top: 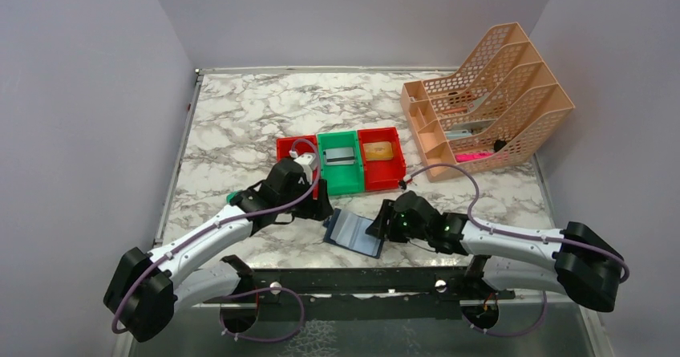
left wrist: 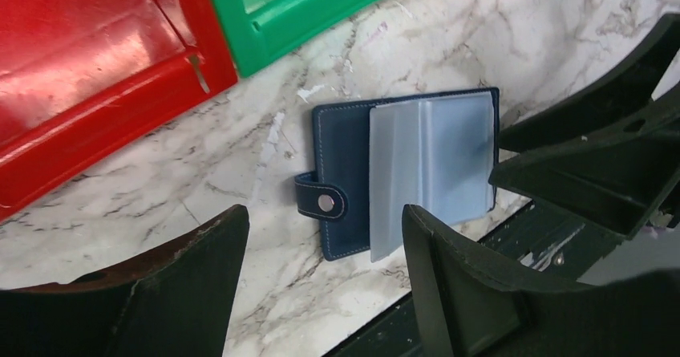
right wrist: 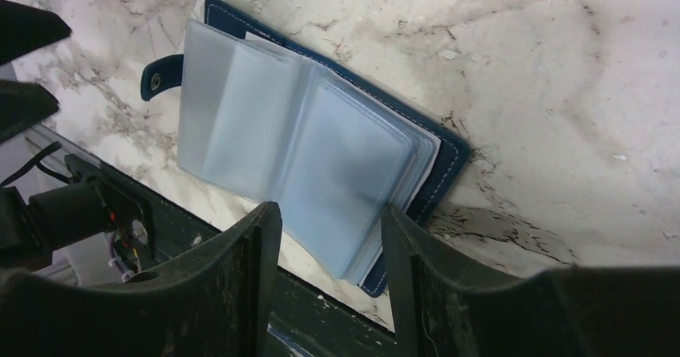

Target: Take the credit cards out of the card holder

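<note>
Navy card holder lies open on the marble worktop, right at the near edge and between my two claws. Its pale plastic sleeves are fanned upward, and its snap tab is on the side towards the left arm. My right claw stands about half open with the near corner of the sleeves in the gap. I see no firm pinch, so I count it as holding nothing. My left claw hovers above the tab side, wide apart and empty.

To do this step well I would pin the navy cover with one claw and leaf the sleeves apart with the other. I would draw any card out along its pocket's open edge, not across it, and mind that the holder does not slide off the edge.

A grey card sits in the green bin, and a gold card in the red bin beside it. The other red bin is mostly behind the left arm, so I cannot see a black card. The sleeves are cloudy, so I cannot tell whether one has a card in it.
</note>
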Motion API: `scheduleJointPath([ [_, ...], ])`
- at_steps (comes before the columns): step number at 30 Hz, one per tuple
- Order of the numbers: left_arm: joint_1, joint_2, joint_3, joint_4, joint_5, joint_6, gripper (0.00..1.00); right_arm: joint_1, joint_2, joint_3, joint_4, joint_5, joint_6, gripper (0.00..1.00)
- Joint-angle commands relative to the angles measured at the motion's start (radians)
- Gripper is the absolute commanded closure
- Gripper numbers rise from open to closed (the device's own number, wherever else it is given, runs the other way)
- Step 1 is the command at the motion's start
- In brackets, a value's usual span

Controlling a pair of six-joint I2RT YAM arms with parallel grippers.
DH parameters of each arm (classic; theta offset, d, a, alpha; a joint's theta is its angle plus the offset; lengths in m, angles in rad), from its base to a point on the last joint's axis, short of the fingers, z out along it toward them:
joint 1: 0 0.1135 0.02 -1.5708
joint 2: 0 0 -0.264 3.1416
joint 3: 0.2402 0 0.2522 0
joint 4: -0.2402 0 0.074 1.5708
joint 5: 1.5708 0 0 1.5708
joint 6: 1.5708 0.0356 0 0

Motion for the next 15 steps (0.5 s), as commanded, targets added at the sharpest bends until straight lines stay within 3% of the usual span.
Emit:
scheduleJointPath([
  [1,-0.025,-0.016,-0.031,0.075,0.081,-0.033,0.28,0.005,0.030,0.048,0.009,-0.033,0.010,0.47],
  [15,-0.114,0.045,-0.120,0.193,0.085,-0.097,0.42,0.004,0.137,0.046,0.071,-0.082,0.025,0.49],
])
